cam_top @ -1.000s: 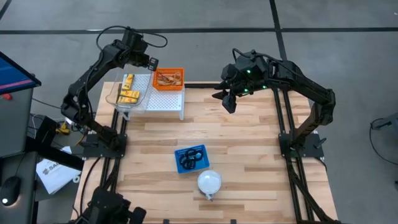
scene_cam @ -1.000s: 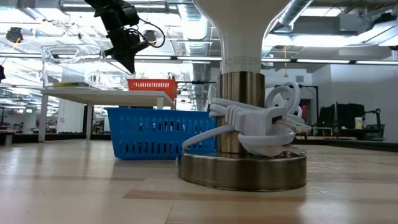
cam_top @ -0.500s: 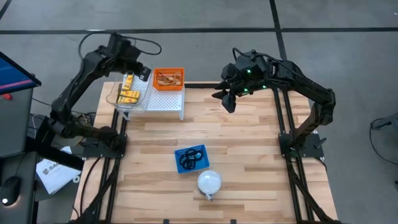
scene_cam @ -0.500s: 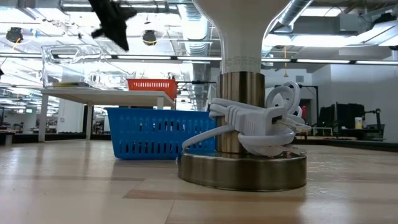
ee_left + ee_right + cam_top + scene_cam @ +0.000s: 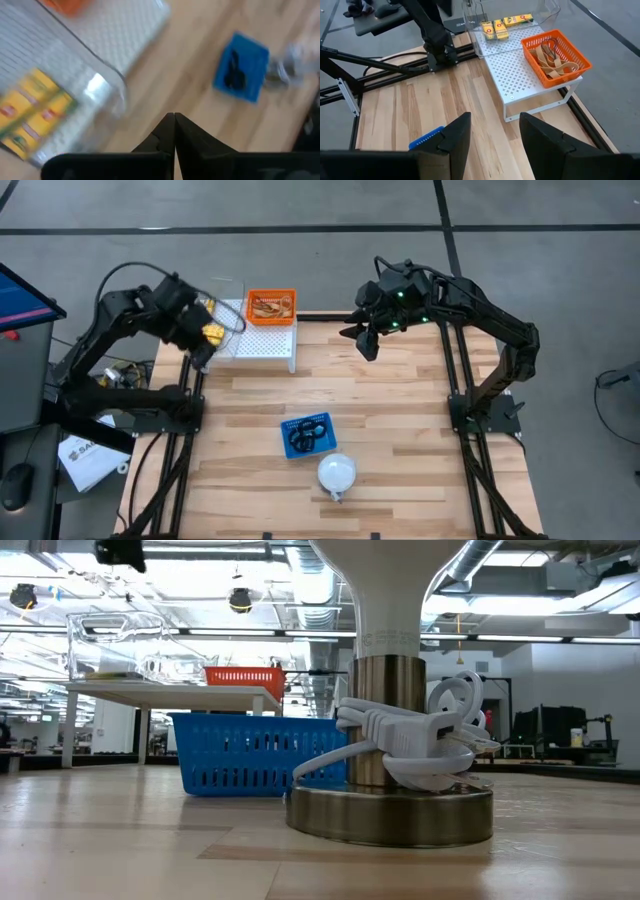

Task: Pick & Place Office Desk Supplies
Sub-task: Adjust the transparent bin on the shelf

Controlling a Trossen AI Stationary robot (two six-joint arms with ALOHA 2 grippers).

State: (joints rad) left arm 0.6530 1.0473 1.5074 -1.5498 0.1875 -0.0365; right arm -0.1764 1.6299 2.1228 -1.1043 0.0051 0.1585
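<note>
- A white dome-shaped object (image 5: pixel 337 473) is sitting nearest on the wooden counter (image 5: pixel 400 430).
- Just beyond, a blue basket (image 5: pixel 306 434) is holding small black rings (image 5: pixel 301 440).
- Farther back, a white shelf (image 5: pixel 262 338) is carrying a clear bin (image 5: pixel 510 22) of yellow boxes (image 5: pixel 501 26) and an orange basket (image 5: pixel 271 307) of tan rubber-band loops (image 5: pixel 551 62).
- The left gripper (image 5: pixel 173 131) is hanging by the clear bin, jaws closed, empty.
- The right gripper (image 5: pixel 495 135) is hovering, jaws apart, empty.

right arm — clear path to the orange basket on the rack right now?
Probably yes. The right gripper hangs open above bare table beside the white rack; the orange basket is open-topped, and nothing stands between them.
</note>
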